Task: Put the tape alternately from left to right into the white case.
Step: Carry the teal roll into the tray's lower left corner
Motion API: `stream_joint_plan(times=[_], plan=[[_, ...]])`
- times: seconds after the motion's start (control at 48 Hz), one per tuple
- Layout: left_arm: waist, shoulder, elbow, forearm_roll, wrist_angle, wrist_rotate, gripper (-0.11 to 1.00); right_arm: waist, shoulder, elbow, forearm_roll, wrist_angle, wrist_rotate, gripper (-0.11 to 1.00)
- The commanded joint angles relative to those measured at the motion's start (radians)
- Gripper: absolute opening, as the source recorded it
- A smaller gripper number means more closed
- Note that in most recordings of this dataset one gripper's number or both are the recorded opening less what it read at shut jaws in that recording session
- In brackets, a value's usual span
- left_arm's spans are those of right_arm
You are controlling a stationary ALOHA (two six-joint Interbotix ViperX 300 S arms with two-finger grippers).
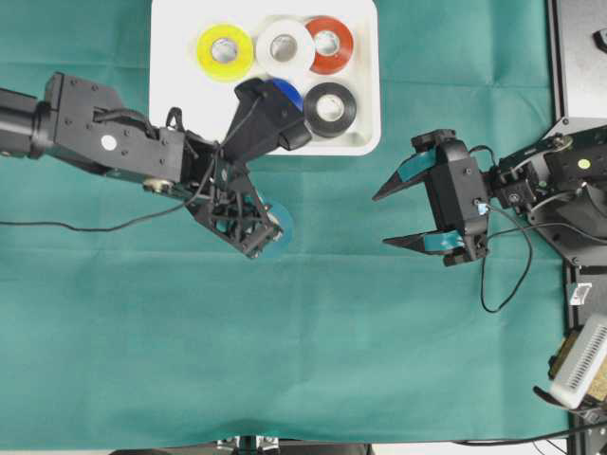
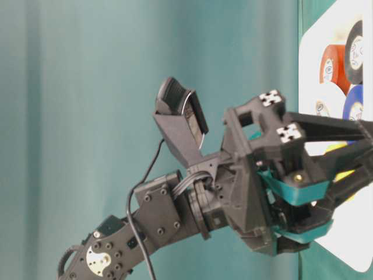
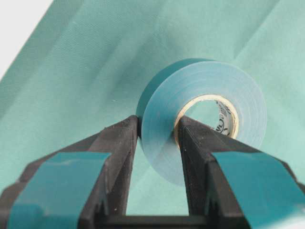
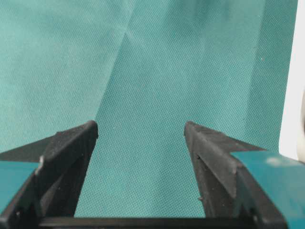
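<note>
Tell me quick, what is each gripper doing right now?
Left gripper: closed on the teal tape roll, one finger through its core.
Right gripper: open, holding nothing.

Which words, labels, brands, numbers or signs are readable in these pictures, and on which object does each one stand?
None can be read as text.
Teal roll: dark print inside its pale core, too small and curved to read.
Rolls in the white case: markings on the cores, blurred.
Left gripper: two black-and-white square markers in the table-level view, patterns only, no letters.

Blk arms, teal-taped fingers, blk cables, silver screws
</note>
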Motion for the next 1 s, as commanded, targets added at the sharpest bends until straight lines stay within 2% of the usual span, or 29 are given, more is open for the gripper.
stream_joint_plan(times=[0.0,0.479,0.979], plan=[[0.015,-0.058,0.0,0.002,-0.012,0.0,-0.03,0.002,-0.011,-0.012,0.003,-0.008,0.002,0.77],[0.133,-0.164,0.133,0.002,-0.051,0.008,-0.03,0.002,-0.011,-0.012,0.009,-0.008,0.002,0.77],[0.301,-0.195,0.235,0.002,-0.132,0.084,-0.03,0.002,-0.011,-0.014,0.025,-0.008,0.002,0.77]])
